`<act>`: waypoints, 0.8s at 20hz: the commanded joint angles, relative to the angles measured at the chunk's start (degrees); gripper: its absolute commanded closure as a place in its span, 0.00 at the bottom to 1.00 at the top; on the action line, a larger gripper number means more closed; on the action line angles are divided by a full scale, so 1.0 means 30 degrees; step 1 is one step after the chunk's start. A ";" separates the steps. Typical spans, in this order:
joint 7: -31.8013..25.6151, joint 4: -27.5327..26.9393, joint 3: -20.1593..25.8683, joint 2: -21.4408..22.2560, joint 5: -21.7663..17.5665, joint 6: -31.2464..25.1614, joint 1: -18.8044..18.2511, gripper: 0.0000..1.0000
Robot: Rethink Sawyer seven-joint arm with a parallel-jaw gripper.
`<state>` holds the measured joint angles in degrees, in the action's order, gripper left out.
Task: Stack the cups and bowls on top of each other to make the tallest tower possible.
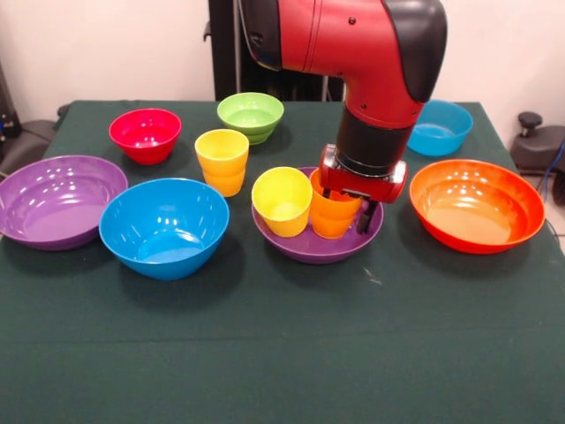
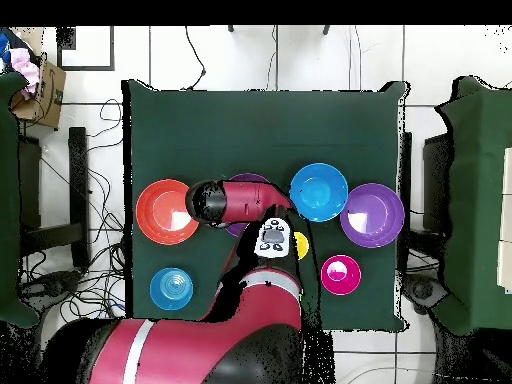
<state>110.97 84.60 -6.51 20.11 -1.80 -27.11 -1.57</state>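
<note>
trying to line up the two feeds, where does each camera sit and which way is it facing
Front view: sits across the table, facing the robot; the red arm comes down from the top, its end effector at the orange cup inside a purple bowl.
Overhead view: sits above the table, looking straight down, robot base at the bottom; the arm covers most of that purple bowl.
Shared: large orange bowl, large blue bowl, red bowl, sides swapped between views.

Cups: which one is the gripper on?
The orange cup, standing inside the purple bowl; the gripper straddles its rim. A yellow cup shares that bowl untouched; another yellow cup stands apart on the table.
</note>
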 commanded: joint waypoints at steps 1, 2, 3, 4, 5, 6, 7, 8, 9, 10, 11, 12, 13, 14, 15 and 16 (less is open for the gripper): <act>0.0208 0.0625 0.2647 -0.0143 -0.0700 0.0673 -0.0371 0.00; 0.0190 0.0715 0.2700 -0.0027 -0.0717 0.0766 -0.0395 0.00; 0.0236 0.1080 0.2854 0.0249 -0.0659 0.0840 -0.0438 0.00; 0.0236 0.1231 0.2921 0.0401 -0.0629 0.0812 -0.0456 0.00; 0.0290 0.1499 0.3048 0.0637 -0.0550 0.0793 -0.0482 0.00; 0.0285 0.1598 0.3134 0.0741 -0.0517 0.0738 -0.0516 0.00; 0.0305 0.1734 0.3185 0.0940 -0.0508 0.0695 -0.0513 0.00; 0.0322 0.1792 0.3221 0.1027 -0.0476 0.0573 -0.0519 0.00; 0.0365 0.1993 0.3251 0.1207 -0.0463 0.0508 -0.0516 0.00; 0.0357 0.2049 0.3297 0.1275 -0.0456 0.0427 -0.0538 0.00; 0.0329 0.2161 0.3384 0.1386 -0.0431 0.0343 -0.0592 0.00; 0.0326 0.2192 0.3427 0.1422 -0.0423 0.0289 -0.0613 0.00; 0.0315 0.2261 0.3489 0.1497 -0.0402 0.0207 -0.0646 0.00; 0.0324 0.2278 0.3518 0.1534 -0.0396 0.0159 -0.0653 0.00; 0.0307 0.2401 0.3606 0.1631 -0.0362 0.0090 -0.0717 0.00; 0.0363 0.2431 0.3622 0.1679 -0.0350 0.0046 -0.0715 0.00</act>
<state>110.97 88.78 -3.43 23.92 -1.81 -27.11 -3.06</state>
